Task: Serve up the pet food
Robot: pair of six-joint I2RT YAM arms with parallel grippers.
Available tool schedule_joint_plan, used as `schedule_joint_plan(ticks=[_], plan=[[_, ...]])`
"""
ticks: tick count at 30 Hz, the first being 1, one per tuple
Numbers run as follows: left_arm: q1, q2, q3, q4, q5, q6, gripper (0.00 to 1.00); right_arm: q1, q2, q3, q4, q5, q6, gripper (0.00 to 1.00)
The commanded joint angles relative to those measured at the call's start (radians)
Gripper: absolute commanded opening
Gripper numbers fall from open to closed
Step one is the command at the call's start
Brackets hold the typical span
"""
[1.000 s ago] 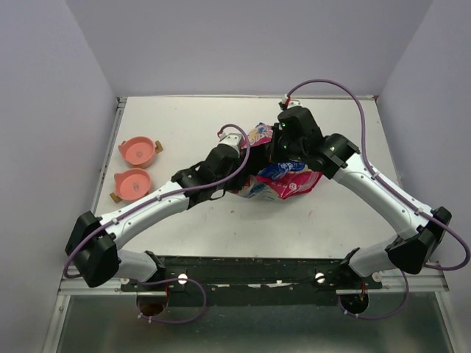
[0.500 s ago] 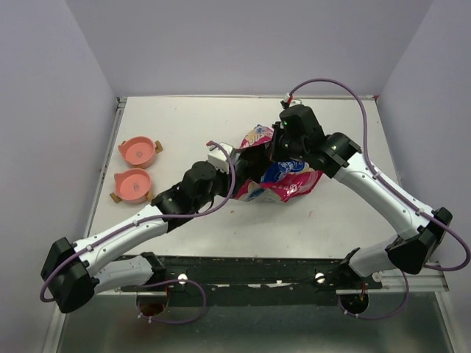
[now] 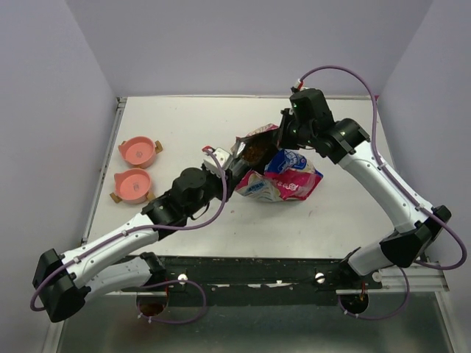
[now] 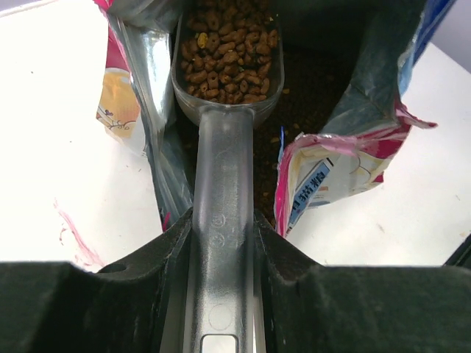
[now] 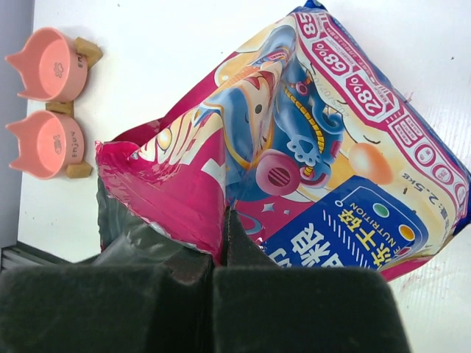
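1. Print on the bag [image 5: 309,140] reads "28%" and "68%", just beyond your right gripper [image 5: 219,246], which pinches its torn top edge.
2. Your left gripper [image 4: 223,235] clamps the clear scoop [image 4: 223,169]; pet food [image 4: 229,51] fills its cup ahead of the fingers, at the bag's mouth.
3. Pink bowls [image 3: 137,151] sit well left of that gripper, table [image 3: 184,125] between.

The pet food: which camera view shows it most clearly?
The left wrist view. There the pet food fills the clear scoop up close, single pellets visible. The top external view shows only a small dark patch in the bag mouth. The right wrist view shows just the bag's outside.
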Motion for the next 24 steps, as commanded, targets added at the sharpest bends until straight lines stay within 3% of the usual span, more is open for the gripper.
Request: schedule_joint_plan(ticks=[1,6,10,15,24], plan=[[-0.012,-0.082,-0.037,0.046,-0.048,-0.037,0.00,-0.031,-0.008,0.099,0.056,-0.035,-0.004,0.00],[-0.012,0.033,0.035,0.019,-0.068,0.024,0.00,-0.045,-0.007,0.091,0.054,-0.058,-0.006,0.00],[-0.014,-0.092,-0.037,0.029,-0.065,-0.030,0.00,-0.048,-0.007,0.087,0.059,-0.057,-0.004,0.00],[-0.012,-0.024,0.018,-0.017,-0.051,-0.007,0.00,-0.054,-0.014,0.074,0.071,-0.058,-0.006,0.00],[-0.012,-0.161,-0.006,-0.127,0.009,-0.010,0.00,-0.075,-0.019,0.059,0.063,-0.020,-0.013,0.00]])
